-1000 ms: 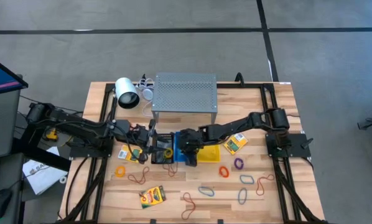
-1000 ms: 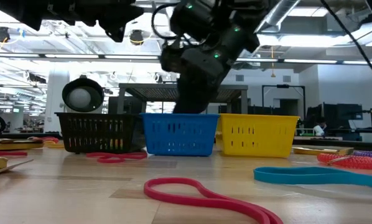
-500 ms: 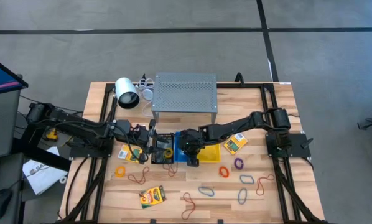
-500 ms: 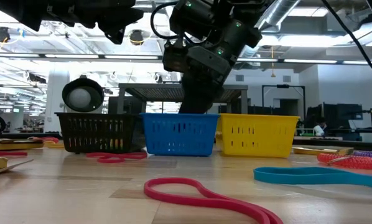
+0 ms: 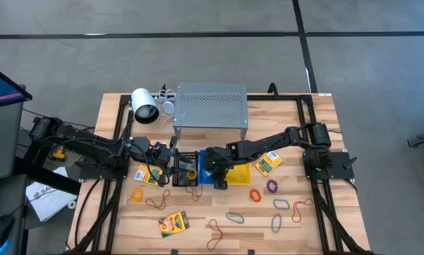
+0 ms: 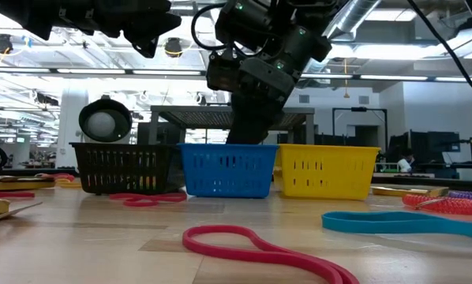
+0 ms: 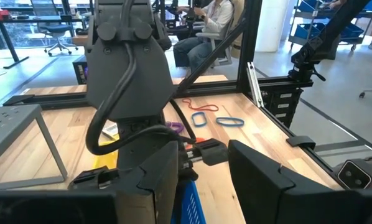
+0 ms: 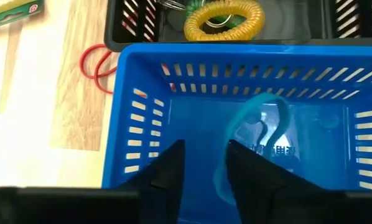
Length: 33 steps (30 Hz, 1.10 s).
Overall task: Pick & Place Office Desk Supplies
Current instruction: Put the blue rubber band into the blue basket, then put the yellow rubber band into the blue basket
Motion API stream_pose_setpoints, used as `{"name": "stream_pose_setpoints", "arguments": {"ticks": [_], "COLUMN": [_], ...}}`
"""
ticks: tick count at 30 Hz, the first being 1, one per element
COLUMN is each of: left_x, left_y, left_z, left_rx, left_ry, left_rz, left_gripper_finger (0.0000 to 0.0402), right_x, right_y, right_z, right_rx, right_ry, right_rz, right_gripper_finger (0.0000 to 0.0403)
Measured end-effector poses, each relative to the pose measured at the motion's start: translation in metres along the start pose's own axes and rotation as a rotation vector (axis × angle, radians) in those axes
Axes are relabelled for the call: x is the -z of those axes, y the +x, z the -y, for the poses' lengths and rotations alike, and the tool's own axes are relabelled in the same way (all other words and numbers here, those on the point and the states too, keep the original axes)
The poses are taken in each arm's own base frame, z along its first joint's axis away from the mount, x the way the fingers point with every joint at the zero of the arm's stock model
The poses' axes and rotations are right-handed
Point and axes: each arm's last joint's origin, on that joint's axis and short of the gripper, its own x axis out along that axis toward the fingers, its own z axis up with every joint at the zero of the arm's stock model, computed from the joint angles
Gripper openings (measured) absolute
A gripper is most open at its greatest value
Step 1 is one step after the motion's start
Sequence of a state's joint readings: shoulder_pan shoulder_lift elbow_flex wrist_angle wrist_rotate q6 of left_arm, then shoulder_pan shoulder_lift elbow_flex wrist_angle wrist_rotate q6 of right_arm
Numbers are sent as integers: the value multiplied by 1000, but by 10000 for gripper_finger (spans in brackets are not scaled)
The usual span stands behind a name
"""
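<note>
Over the blue basket at frame centre, the right gripper has just parted, releasing a teal rubber band inside; one supply sorted.

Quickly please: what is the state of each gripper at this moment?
Left gripper: open, holding nothing, waiting beside the black basket.
Right gripper: open over the blue basket; a blue rubber band lies between its fingers, not visibly gripped.

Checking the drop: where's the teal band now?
In the right wrist view, the teal band lies inside the blue basket, just past the right gripper, beside the black basket.
</note>
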<state>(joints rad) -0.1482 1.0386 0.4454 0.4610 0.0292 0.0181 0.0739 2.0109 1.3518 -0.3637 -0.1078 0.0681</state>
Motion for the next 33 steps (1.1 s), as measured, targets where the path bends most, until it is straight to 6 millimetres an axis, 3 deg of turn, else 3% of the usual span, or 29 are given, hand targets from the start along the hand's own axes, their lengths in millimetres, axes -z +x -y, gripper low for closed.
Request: {"name": "stream_pose_setpoints", "arguments": {"ticks": [12,26,33], "left_x": [2,4,6], "left_y": [0,0,-6], "left_z": [0,0,-1], "left_rx": [0,1,-42], "left_ry": [-1,0,11], "left_rz": [-19,-38,-96], "left_gripper_finger": [137,137,137], "right_x": [-16,-16,-22], "right_y": [-17,-19,-51], "right_z": [7,1,-3], "right_rx": [20,105,104], "right_ry": [10,-69,-115], "right_rz": [-42,-72,-30], "right_gripper_finger": [176,178,177]}}
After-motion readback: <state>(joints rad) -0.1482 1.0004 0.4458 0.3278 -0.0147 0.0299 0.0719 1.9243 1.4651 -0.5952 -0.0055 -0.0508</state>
